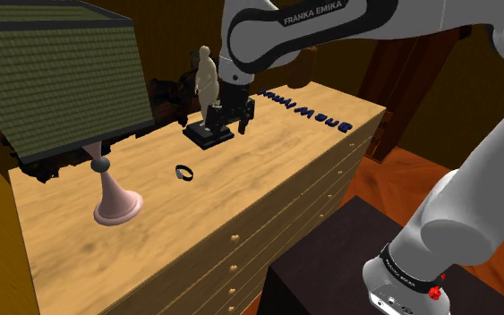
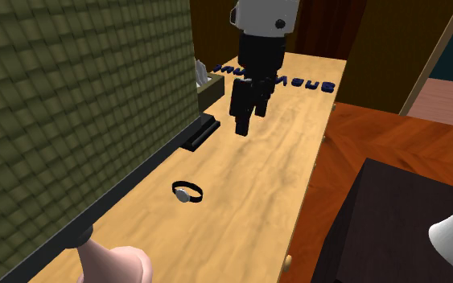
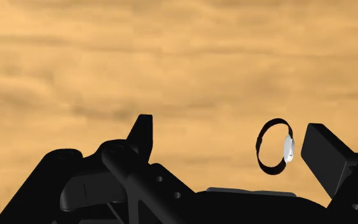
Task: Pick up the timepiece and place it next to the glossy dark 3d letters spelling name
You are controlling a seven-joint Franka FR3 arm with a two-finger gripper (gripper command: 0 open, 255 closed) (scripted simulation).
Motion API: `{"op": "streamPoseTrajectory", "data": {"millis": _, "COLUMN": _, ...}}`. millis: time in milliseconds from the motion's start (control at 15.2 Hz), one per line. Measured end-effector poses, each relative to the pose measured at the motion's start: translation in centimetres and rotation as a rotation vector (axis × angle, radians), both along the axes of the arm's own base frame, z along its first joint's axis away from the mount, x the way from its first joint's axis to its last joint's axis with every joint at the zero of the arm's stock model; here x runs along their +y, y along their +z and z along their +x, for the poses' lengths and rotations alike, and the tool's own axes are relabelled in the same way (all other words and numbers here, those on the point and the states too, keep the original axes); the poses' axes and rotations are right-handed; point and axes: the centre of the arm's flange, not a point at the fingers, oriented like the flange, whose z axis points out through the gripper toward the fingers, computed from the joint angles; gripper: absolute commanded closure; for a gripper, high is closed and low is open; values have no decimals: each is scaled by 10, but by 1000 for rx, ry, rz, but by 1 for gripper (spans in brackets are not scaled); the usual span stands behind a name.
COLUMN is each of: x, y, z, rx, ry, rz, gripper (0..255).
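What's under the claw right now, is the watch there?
Bare wooden top lies under the open claw; the watch lies apart, toward the pink lamp base. The claw's own body hides some wood in the wrist view.

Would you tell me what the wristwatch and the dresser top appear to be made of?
Wristwatch: matte black band, perhaps rubber or leather, with a pale shiny face, likely metal. Dresser top: light wood, going by its grain streaks.

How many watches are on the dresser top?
1: the watch lies on the dresser top between the pink lamp base and the black plinth. The lampshade could hide others.
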Motion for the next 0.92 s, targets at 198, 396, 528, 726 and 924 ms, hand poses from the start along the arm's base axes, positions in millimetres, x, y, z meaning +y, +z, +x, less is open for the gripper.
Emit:
{"op": "streamPoseTrajectory", "data": {"millis": 198, "x": 27, "y": -20, "z": 22, "rx": 7, "ry": 4, "rz": 2, "gripper": 0}}
{"op": "streamPoseTrajectory", "data": {"millis": 396, "x": 55, "y": -38, "z": 45, "rx": 14, "ry": 8, "rz": 3, "gripper": 0}}
{"op": "streamPoseTrajectory", "data": {"millis": 528, "x": 72, "y": -49, "z": 58, "rx": 19, "ry": 10, "rz": 4, "gripper": 0}}
{"op": "streamPoseTrajectory", "data": {"millis": 726, "x": 99, "y": -66, "z": 82, "rx": 26, "ry": 14, "rz": 6, "gripper": 0}}
{"op": "streamPoseTrajectory", "data": {"millis": 924, "x": 118, "y": -80, "z": 96, "rx": 30, "ry": 15, "rz": 7, "gripper": 0}}
